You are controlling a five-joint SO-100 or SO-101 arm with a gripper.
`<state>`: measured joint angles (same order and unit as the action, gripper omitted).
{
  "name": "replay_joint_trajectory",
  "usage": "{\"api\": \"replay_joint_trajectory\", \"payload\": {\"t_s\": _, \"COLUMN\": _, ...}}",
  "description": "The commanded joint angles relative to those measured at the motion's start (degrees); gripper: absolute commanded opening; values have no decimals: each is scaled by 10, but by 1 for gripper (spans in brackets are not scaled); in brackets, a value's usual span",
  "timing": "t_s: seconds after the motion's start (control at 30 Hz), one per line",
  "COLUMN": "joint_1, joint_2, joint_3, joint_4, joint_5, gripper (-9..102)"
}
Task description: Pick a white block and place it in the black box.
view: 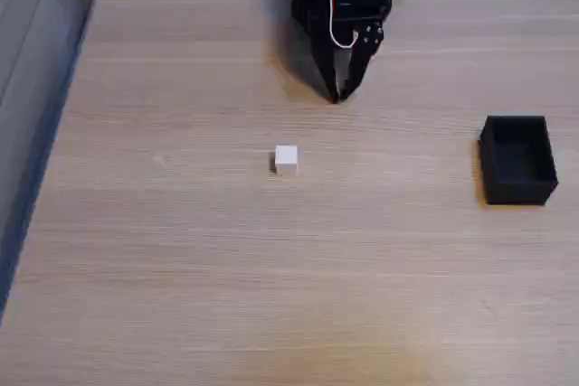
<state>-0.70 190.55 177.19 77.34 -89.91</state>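
Observation:
A small white block sits alone on the wooden table, a little left of centre in the fixed view. The black box stands open-topped near the right edge, its inside dark. My gripper hangs at the back of the table, black with a white cable looping over it. Its two fingers point down and meet at their tips, with nothing between them. It is above and to the right of the block, well apart from it, and far left of the box.
The table's left edge drops off along a grey floor strip. Clutter lines the back edge behind the arm. Bare wood lies between the block and the box and across the whole front.

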Motion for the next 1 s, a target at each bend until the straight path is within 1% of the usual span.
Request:
{"api": "replay_joint_trajectory", "payload": {"t_s": 0.0, "joint_1": 3, "joint_2": 4, "joint_3": 9, "joint_4": -3, "joint_5": -11, "gripper": 0}}
{"api": "replay_joint_trajectory", "payload": {"t_s": 0.83, "joint_1": 3, "joint_2": 4, "joint_3": 9, "joint_4": -2, "joint_5": -13, "gripper": 0}}
{"api": "replay_joint_trajectory", "payload": {"t_s": 0.97, "joint_1": 14, "joint_2": 4, "joint_3": 9, "joint_4": -2, "joint_5": -14, "gripper": 0}}
